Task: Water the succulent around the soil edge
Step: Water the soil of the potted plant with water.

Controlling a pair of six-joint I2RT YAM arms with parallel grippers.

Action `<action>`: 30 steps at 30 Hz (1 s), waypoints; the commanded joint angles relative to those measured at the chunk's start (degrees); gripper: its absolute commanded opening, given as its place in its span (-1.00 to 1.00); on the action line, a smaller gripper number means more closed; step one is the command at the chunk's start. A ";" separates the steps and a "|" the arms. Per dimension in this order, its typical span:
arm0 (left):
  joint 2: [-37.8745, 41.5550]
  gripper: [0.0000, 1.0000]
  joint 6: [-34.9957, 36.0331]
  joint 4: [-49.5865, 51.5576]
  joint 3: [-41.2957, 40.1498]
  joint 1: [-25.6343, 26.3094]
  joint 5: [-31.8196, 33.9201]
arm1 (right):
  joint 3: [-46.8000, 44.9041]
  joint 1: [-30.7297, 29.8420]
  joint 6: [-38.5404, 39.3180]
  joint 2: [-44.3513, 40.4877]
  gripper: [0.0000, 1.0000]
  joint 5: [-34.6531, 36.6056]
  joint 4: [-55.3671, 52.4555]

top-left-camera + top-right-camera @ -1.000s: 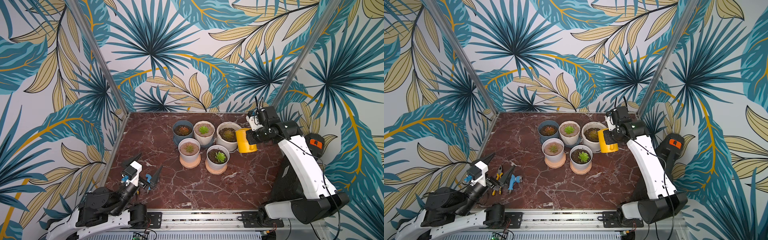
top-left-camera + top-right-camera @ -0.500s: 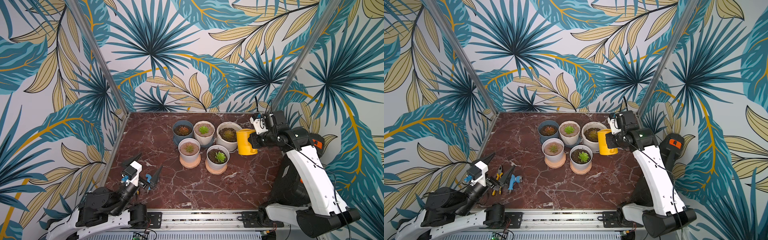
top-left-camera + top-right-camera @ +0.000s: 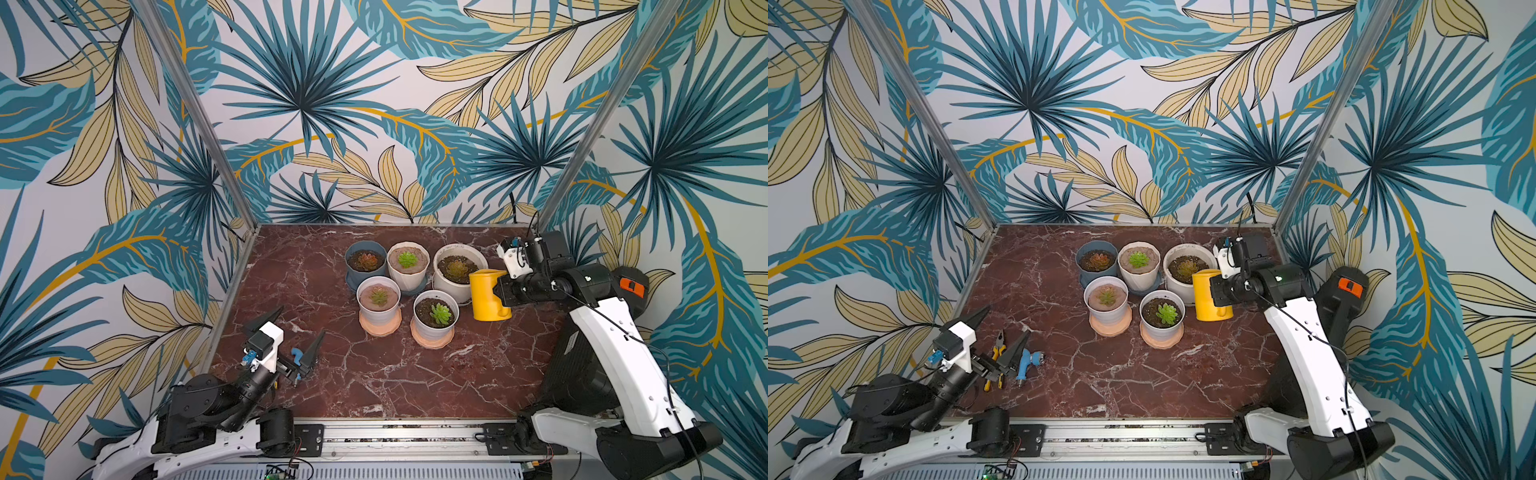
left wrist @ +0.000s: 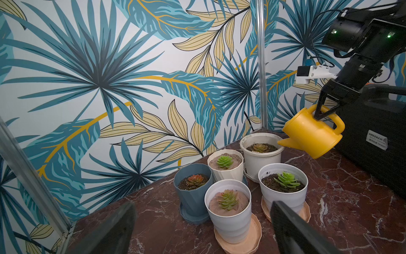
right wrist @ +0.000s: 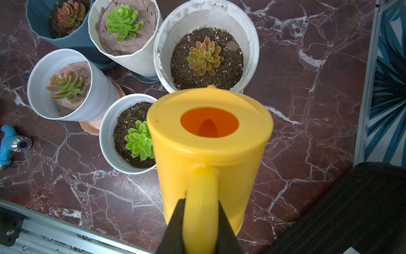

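The succulent (image 5: 204,56) I'm watering sits in the middle of the big white pot (image 3: 440,286), the far right one of the five on the desk (image 3: 374,374). Dark soil rings it, with a bare band between the leaves and the pot wall all the way round.

The can (image 3: 484,297) hangs just right of that pot and a little nearer, clear of the desk and tipped spout-down. Its spout (image 4: 283,143) ends over the pot's rim on the near right side. The can's long axis, handle to spout, runs from near right to far left and points straight at the plant. I judge the spout is over the near right arc of the soil edge only. The rest of the ring lies further left and further back. Pushing along the axis would carry the spout over the leaves, so I want to sweep it sideways round the ring.

I see no water falling and can't tell how much the can holds.

The right tool (image 5: 201,201) pinches the can's handle, one finger on each side. The left tool (image 3: 302,320) stands spread wide with nothing in it at the near left of the desk, well apart from the pots. The right arm is clearly the nearer.
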State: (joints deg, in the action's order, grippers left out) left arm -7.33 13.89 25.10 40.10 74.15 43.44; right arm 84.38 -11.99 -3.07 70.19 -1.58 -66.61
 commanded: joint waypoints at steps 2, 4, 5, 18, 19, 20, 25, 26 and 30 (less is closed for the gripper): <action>0.68 1.00 -0.53 -0.05 0.88 -0.29 -0.64 | 0.97 0.12 -1.06 -0.67 -1.00 -1.06 0.34; 0.65 1.00 -0.49 -0.13 0.87 -0.32 -0.65 | 2.11 0.05 -1.16 -0.58 -1.00 -1.30 -0.16; 0.65 1.00 -0.46 -0.07 0.88 -0.31 -0.68 | 2.66 -0.04 -1.29 -0.65 -1.00 -1.41 -0.45; 0.65 1.00 -0.51 0.07 0.97 -0.30 -0.64 | 3.26 -1.20 -2.21 -0.86 -1.00 -4.89 -0.19; 0.65 1.00 -0.51 0.04 1.01 -0.32 -0.76 | 3.09 -1.20 -2.14 -0.68 -1.00 -5.12 -0.14; 0.70 1.00 -0.57 0.08 1.01 -0.34 -0.73 | 2.84 -1.28 -2.11 -0.50 -1.00 -5.34 -0.01; 0.65 1.00 -0.81 0.62 1.28 -0.32 -0.73 | 1.93 -1.28 -1.79 0.21 -1.00 -5.14 0.43; 0.70 1.00 -0.84 0.61 1.28 -0.33 -0.74 | 1.90 -1.28 -1.71 0.44 -1.00 -5.03 0.25; 0.72 1.00 -0.90 0.63 1.32 -0.32 -0.79 | 1.97 -1.28 -1.15 1.30 -1.00 -4.67 -0.53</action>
State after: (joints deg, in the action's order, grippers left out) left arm -7.33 13.50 25.39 40.12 74.13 43.42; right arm 86.91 -12.86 -4.51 70.70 -5.87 -66.96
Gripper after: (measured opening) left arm 0.999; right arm 0.177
